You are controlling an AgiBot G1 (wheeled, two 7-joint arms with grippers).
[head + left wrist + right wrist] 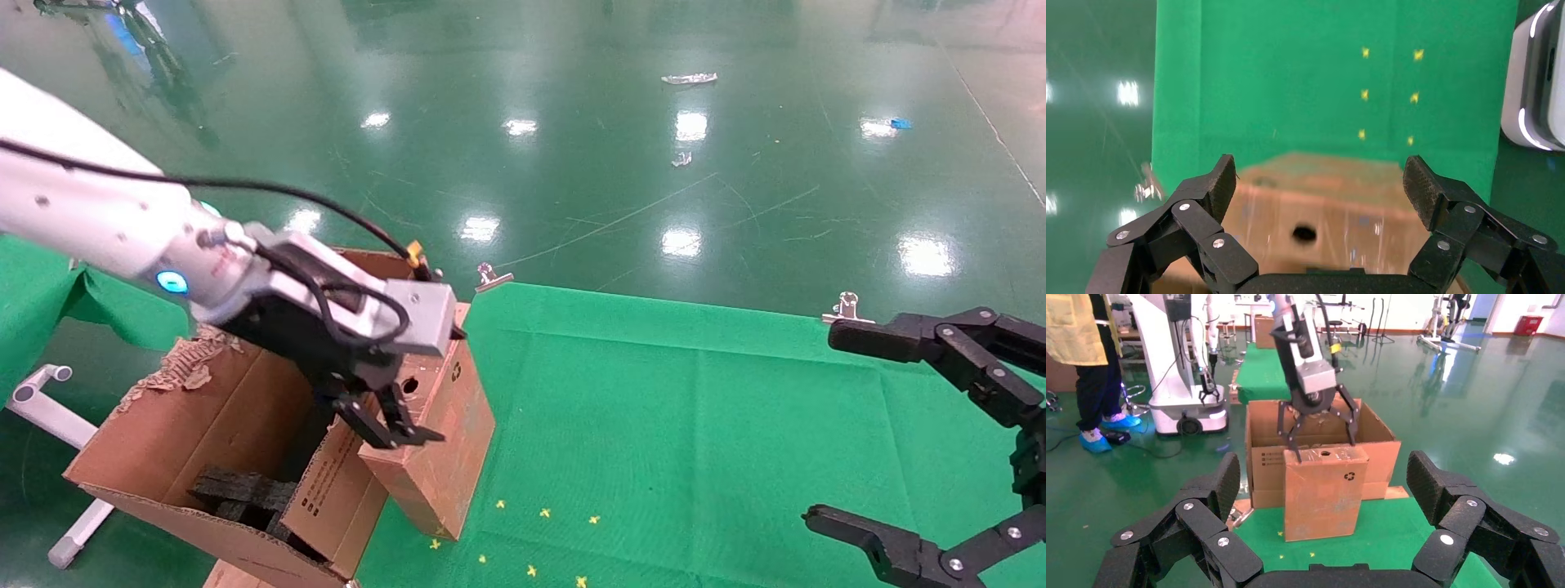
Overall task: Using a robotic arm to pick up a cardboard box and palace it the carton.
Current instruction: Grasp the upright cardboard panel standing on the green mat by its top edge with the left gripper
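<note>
- Left gripper [391,425] open, fingers straddling the top of the cardboard box [437,445], not clamped.
- Box stands upright on green cloth [695,425], against the carton [204,433].
- Right gripper [915,457] open, parked well apart.

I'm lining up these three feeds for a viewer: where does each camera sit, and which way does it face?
Head view: on the robot's head, facing forward and down at the green table; both arms show.
Left wrist view: on the left arm, looking past the open left tool onto the cardboard box.
Right wrist view: on the right arm, past the open right tool, facing the carton.
Shared: head and right wrist views both show the left tool over the cardboard box.
</note>
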